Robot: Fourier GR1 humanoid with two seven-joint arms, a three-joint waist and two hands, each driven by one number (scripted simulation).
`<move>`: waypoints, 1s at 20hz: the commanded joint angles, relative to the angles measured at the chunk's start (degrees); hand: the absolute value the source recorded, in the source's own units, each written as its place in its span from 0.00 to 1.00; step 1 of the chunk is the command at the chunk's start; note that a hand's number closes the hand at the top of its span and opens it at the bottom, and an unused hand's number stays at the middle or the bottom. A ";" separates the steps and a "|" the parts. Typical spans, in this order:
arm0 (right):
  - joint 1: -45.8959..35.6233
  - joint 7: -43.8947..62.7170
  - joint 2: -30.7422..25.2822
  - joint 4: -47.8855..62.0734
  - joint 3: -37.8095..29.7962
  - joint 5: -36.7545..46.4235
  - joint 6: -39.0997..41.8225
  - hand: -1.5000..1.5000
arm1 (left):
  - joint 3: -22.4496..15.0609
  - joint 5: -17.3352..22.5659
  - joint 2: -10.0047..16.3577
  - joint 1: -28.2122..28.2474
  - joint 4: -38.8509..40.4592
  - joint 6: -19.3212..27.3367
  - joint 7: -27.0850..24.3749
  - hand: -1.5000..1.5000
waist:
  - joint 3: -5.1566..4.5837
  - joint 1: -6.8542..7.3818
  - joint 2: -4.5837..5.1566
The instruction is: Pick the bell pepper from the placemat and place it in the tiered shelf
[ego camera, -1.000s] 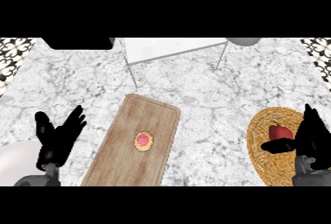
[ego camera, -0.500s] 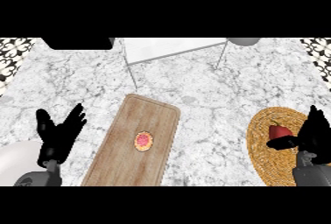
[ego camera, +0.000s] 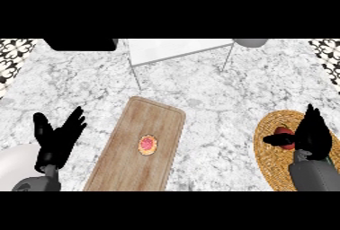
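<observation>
The red bell pepper (ego camera: 284,131) lies on the round woven placemat (ego camera: 269,155) at the right edge of the counter. My right hand (ego camera: 313,134) is over the mat just right of the pepper, fingers straight and pointing away from me. Its thumb reaches left across the pepper's near side and hides part of it. The hand is open. The tiered shelf (ego camera: 174,48), white with thin metal legs, stands at the back centre. At the lower left, my left hand (ego camera: 58,140) rests open with its fingers up and holds nothing.
A long wooden cutting board (ego camera: 129,157) lies between my hands with a small round pink item (ego camera: 147,144) on it. A black object (ego camera: 79,43) is at the back left, a grey one (ego camera: 249,42) at the back right, a white rounded shape (ego camera: 15,161) at the lower left.
My right hand has slid a little forward and left, closing on the pepper, and its thumb now crosses the pepper's near side. The left hand has barely moved.
</observation>
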 commanded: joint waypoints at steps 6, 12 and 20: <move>0.86 -8.51 1.31 4.94 4.26 -1.36 5.30 1.00 | 0.40 -0.35 -0.10 -0.05 -0.55 -0.92 1.10 0.50 | 0.09 -0.07 0.09; -0.37 -9.82 2.70 1.45 5.01 -0.21 3.74 1.00 | 1.53 -0.70 -0.49 0.94 -0.36 -1.01 -0.02 0.50 | 0.07 -0.13 0.05; -9.38 -17.99 14.29 -3.47 22.01 -1.56 13.42 1.00 | -2.16 -2.28 -2.64 -0.81 -1.48 -0.87 1.57 0.50 | 0.08 4.13 0.53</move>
